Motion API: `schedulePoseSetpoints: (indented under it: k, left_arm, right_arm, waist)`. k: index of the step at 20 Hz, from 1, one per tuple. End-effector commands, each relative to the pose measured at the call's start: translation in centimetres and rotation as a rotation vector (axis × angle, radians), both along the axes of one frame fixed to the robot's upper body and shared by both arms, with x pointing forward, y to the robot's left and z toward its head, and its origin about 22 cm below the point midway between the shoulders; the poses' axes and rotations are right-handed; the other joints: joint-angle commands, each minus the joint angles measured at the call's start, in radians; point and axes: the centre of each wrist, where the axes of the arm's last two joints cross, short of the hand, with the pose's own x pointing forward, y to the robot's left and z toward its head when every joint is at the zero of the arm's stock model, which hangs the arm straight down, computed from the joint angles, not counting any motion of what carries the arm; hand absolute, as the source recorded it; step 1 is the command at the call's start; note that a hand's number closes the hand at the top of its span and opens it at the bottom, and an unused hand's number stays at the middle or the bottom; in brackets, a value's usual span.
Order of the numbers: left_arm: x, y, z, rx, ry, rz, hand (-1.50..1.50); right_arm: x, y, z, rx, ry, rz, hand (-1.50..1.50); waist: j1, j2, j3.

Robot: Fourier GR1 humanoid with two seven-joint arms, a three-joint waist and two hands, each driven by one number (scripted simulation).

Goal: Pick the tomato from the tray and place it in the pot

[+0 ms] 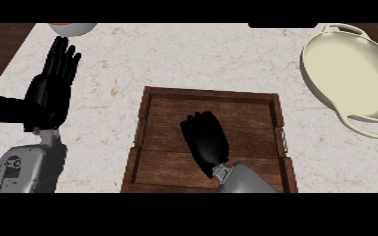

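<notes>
Your right hand [207,139] lies palm-down over the wooden tray [210,98], fingers seemingly curled; whether they grip the tomato you cannot tell, since it is hidden. Your left hand [50,85] rests open at left. The pot [325,87] sits far right.

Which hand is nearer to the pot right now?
The right hand. It is over the wooden tray, with the pot up and to its right. The left hand rests open at the counter's far left edge, across the tray from the pot.
</notes>
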Motion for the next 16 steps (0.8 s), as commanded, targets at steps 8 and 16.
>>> schedulePoseSetpoints:
  k: [8,16]
  left_arm:
    - [-0.2,1.2,-0.2,-0.011,0.001,0.009,0.00]
    - [0.3,0.1,0.5,-0.001,0.003,0.001,0.00]
  right_arm:
    - [-4.9,0.4,1.3,0.109,-0.010,0.072,1.50]
    - [-4.8,-3.3,7.9,0.233,-0.174,-0.087,1.50]
  waist:
    - [-0.002,0.016,0.010]
    - [-0.012,0.011,0.010]
